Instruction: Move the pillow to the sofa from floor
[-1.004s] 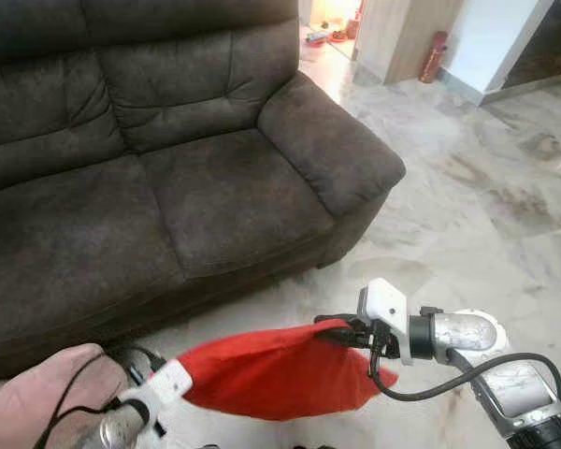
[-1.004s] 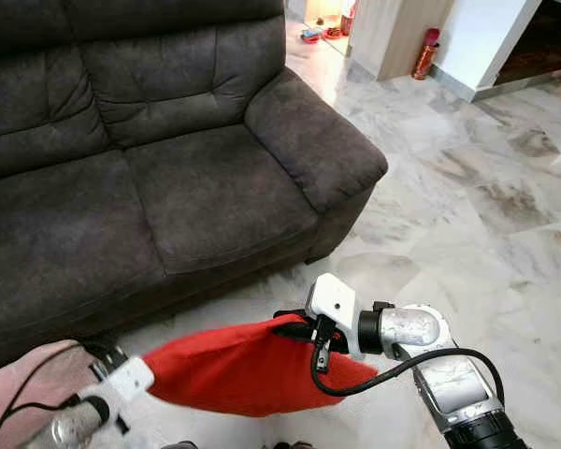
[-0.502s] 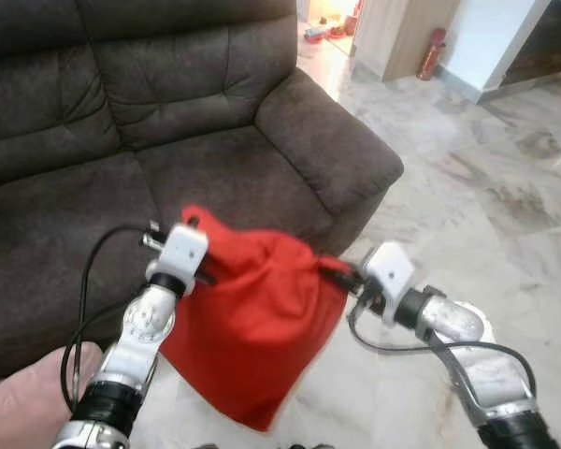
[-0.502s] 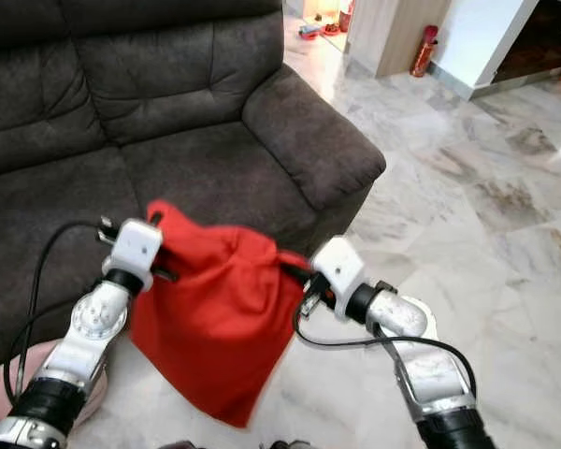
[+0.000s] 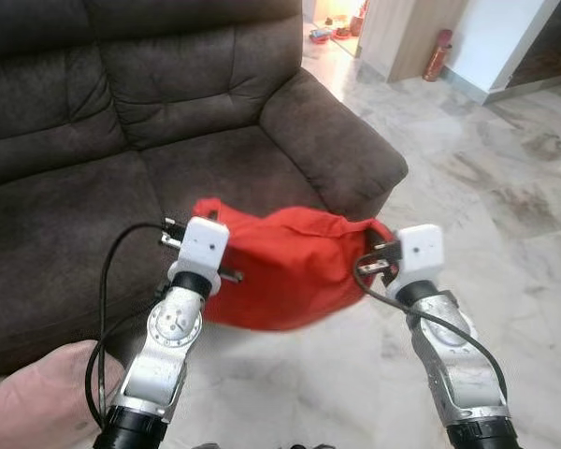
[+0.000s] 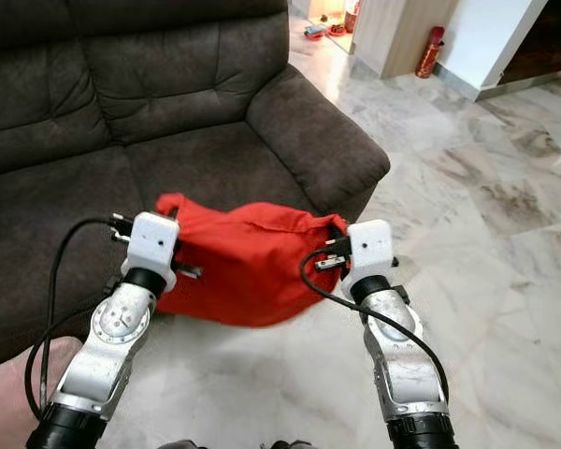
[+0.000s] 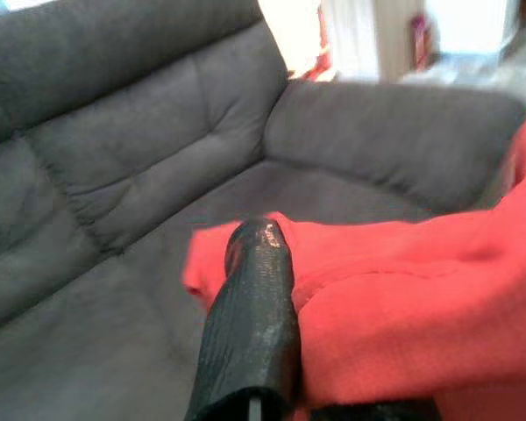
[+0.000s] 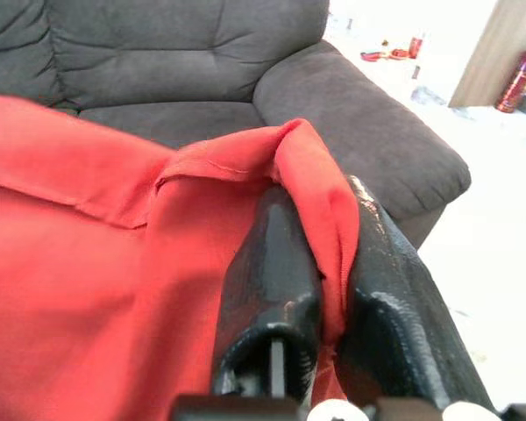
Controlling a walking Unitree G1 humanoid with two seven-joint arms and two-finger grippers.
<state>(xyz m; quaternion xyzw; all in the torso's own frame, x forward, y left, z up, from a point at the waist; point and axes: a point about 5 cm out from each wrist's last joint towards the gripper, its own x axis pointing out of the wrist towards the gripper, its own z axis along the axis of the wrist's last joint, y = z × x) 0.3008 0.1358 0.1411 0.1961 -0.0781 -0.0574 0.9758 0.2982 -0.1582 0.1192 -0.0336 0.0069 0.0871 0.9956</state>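
A red pillow (image 5: 290, 267) hangs between my two grippers, lifted off the marble floor and close to the front edge of the dark grey sofa (image 5: 215, 94), by its right seat cushion. My left gripper (image 7: 285, 289) is shut on the pillow's left corner, with one black finger (image 7: 254, 298) lying over the red cloth. At the right corner my right gripper (image 8: 329, 228) is shut on a fold of cloth, which is pinched between both fingers (image 8: 276, 263). In the eye views the wrist housings cover most of the fingers.
The sofa's padded right armrest (image 5: 332, 140) stands just behind the pillow. Pale marble floor (image 5: 514, 196) opens to the right. A pink soft thing (image 5: 28, 398) lies at the lower left. Far back are a red fire extinguisher (image 5: 437, 54) and a wooden panel (image 5: 393, 33).
The left arm has raised its side of the pillow from near the floor, and both arms have carried the pillow forward toward the sofa seat. It hung down half a second ago and now stretches level between the grippers.
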